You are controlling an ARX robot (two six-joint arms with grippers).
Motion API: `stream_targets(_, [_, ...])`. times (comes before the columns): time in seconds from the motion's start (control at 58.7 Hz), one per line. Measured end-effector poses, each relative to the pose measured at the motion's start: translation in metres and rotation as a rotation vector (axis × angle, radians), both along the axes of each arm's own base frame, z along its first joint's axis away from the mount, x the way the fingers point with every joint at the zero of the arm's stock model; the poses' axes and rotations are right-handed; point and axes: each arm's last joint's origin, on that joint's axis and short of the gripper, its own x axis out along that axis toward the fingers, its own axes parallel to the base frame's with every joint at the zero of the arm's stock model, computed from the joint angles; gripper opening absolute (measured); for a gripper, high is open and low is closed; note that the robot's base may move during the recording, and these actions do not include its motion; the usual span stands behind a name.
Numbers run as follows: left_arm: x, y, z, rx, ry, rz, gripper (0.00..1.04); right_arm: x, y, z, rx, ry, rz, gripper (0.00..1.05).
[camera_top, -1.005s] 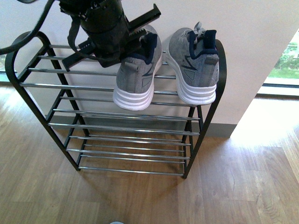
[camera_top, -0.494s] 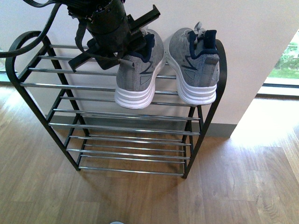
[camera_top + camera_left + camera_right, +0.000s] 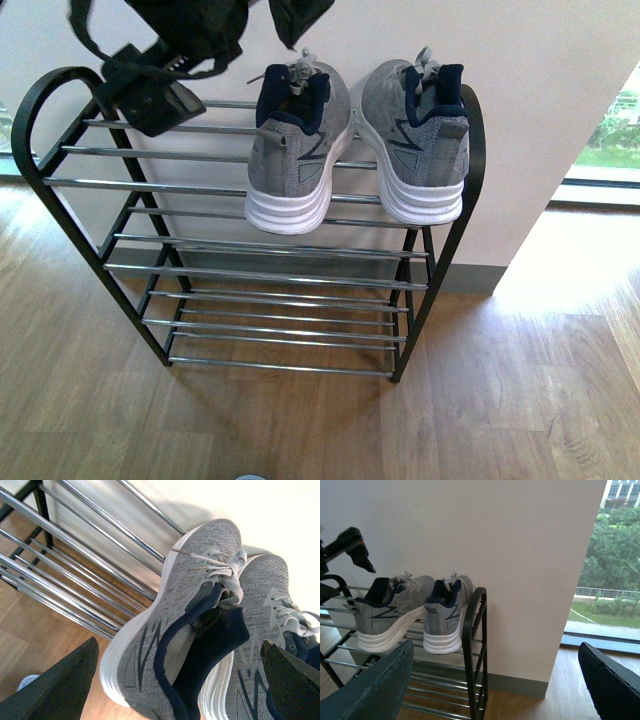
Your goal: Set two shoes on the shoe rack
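— Where are the shoes pictured?
— The nearer-centre shoe (image 3: 297, 150) and the end shoe (image 3: 418, 140) are seen side by side on the shoe rack's (image 3: 150, 187) top bars.
— And the grippers?
— The left gripper (image 3: 225, 55) is held above the rack, spread wide and empty. The right gripper (image 3: 492, 687) is likewise agape, with nothing gripped.

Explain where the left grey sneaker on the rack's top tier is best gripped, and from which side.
Probably the navy heel collar of the left sneaker, coming from above on the robot's side. The heel faces the robot with the opening upward, the toe points at the wall, and the right sneaker stands close beside it.
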Motion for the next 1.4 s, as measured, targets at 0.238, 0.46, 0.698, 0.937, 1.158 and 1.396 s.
stream_targets(0.238, [-0.061, 0.049, 0.045, 0.166, -0.155, 0.022, 0.95, 0.0, 0.0, 0.0, 0.0, 0.0, 0.0, 0.95])
stream_targets(0.46, [-0.124, 0.096, 0.072, 0.296, -0.273, 0.043, 0.95, 0.0, 0.0, 0.0, 0.0, 0.0, 0.0, 0.95])
stream_targets(0.698, [-0.177, 0.128, 0.071, 0.344, -0.339, 0.063, 0.95, 0.0, 0.0, 0.0, 0.0, 0.0, 0.0, 0.95])
stream_targets(0.937, [-0.189, 0.137, 0.054, 0.477, -0.654, -0.088, 0.71, 0.0, 0.0, 0.0, 0.0, 0.0, -0.001, 0.95])
stream_targets(1.158, [-0.213, 0.154, 0.018, 0.612, -0.696, -0.12, 0.21, 0.0, 0.0, 0.0, 0.0, 0.0, 0.0, 0.95])
stream_targets(1.396, [-0.23, 0.17, -0.003, 0.625, -0.702, -0.114, 0.01, 0.0, 0.0, 0.0, 0.0, 0.0, -0.001, 0.95])
